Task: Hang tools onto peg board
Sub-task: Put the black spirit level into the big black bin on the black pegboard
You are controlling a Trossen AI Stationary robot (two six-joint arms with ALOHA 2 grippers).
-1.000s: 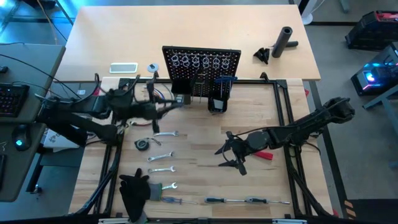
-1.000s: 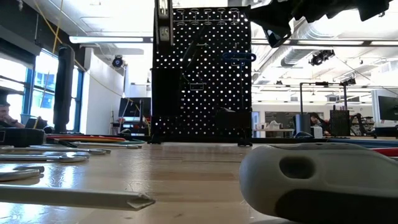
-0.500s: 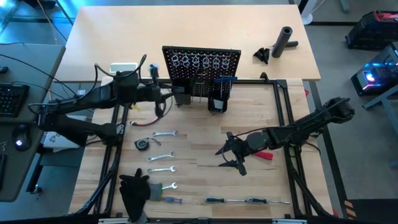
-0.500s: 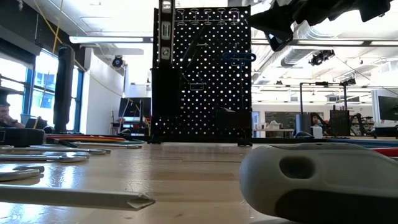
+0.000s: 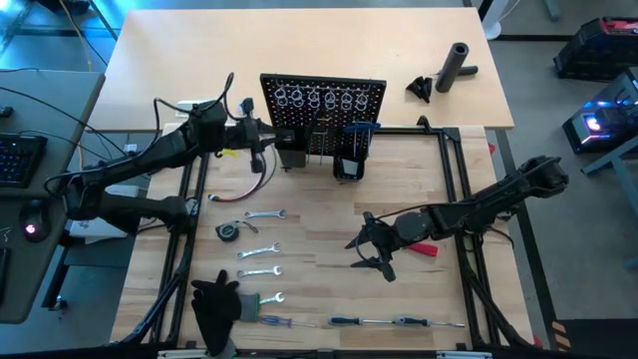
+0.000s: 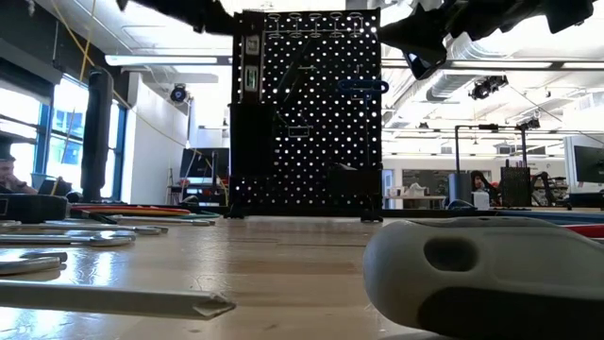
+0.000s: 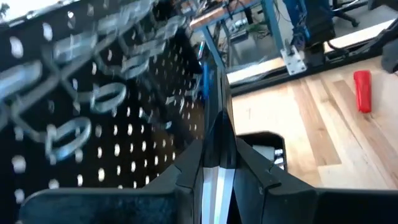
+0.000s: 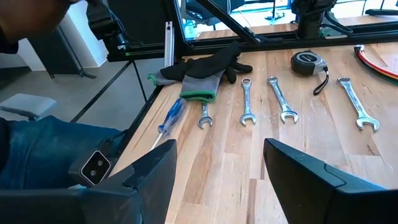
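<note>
1. Left hand (image 5: 261,143) raised at the left edge of the peg board (image 5: 323,108), clenched on the level (image 6: 251,61).
2. Moved closer to the board than a second ago.
3. Right hand (image 5: 367,251) spread open, unmoved, above the counter (image 5: 319,234).

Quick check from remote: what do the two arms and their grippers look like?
Both arms are dark, jointed and tubular with black cabling alongside. The left gripper has angular black fingers; the right gripper has broad, flat, matte black fingers. No markings are readable.
</note>
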